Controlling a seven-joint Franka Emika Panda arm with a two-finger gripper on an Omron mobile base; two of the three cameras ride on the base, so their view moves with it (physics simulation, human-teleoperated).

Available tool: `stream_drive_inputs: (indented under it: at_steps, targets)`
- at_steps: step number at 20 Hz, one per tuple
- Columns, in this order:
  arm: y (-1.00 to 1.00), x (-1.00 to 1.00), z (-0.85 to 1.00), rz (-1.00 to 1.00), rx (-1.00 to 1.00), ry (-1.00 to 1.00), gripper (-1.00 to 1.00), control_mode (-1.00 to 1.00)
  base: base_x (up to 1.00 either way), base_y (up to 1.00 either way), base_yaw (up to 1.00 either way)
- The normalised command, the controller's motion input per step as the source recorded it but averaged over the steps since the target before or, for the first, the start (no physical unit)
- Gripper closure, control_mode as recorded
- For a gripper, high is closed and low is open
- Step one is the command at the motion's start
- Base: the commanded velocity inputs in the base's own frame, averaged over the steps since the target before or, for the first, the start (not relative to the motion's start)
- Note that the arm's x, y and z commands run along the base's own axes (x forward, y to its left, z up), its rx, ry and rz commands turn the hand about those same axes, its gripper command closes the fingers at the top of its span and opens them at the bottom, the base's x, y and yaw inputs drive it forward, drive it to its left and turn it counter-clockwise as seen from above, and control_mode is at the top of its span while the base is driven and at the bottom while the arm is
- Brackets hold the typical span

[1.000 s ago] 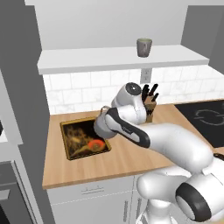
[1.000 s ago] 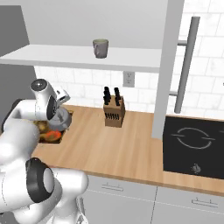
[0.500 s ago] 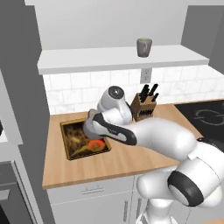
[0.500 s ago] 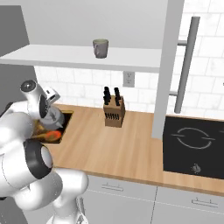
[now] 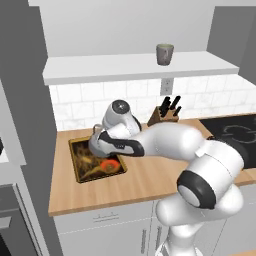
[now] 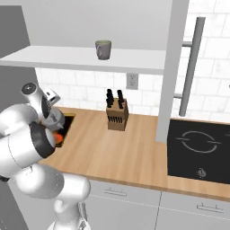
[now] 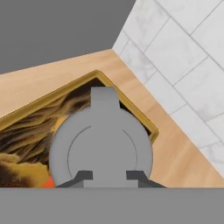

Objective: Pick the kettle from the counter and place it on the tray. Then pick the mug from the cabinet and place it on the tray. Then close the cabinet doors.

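While the arm reaches low and left in the left base view, its hand hangs over the tray (image 5: pixel 82 167), which lies at the far left of the wooden table (image 5: pixel 145 182); the kettle is partly visible there beside the wrist, so the first step, setting the kettle on the tray, looks nearly done. From this side the mug (image 5: pixel 164 53) stands on the cabinet shelf (image 5: pixel 125 67) above, untouched, with a knife block (image 5: pixel 165 114) by the tiled wall. From the right base view the same mug (image 6: pixel 103 49) is plain on the shelf, an open cabinet door (image 6: pixel 173 67) with its bar handle juts forward, and a black stovetop (image 6: pixel 200 150) lies to the right, things the other base view barely gives. Looking down the hand view, the kettle (image 7: pixel 103 148) fills the middle over the tray's gold rim (image 7: pixel 127 98), and the fingers (image 7: pixel 85 176) stand narrowly apart, closed on its thin handle as best I can judge. Next it likely needs lowering, releasing, then rising toward the mug.
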Motion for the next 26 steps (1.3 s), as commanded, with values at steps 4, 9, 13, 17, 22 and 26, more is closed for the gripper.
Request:
stream_drive_inputs:
  at_steps: [4,9,13,17,22,26]
  targets:
    - [0.24,0.39,-0.14,0.0,0.0,0.0,1.0,-1.0,0.0,0.0,0.0]
    - [0.2,0.15,-0.17,0.0,-0.03,-0.01,1.0,-1.0,0.0,0.0,0.0]
    - [0.14,0.16,-0.17,0.0,-0.02,0.0,1.0,-1.0,0.0,0.0,0.0]
    - [0.13,0.15,-0.21,0.0,-0.02,0.0,1.0,-1.0,0.0,0.0,0.0]
    - [0.05,0.06,-0.25,0.0,-0.01,-0.01,1.0,-1.0,0.0,0.0,0.0]
    - [0.04,0.27,-0.16,0.0,0.0,-0.01,1.0,-1.0,0.0,0.0,0.0]
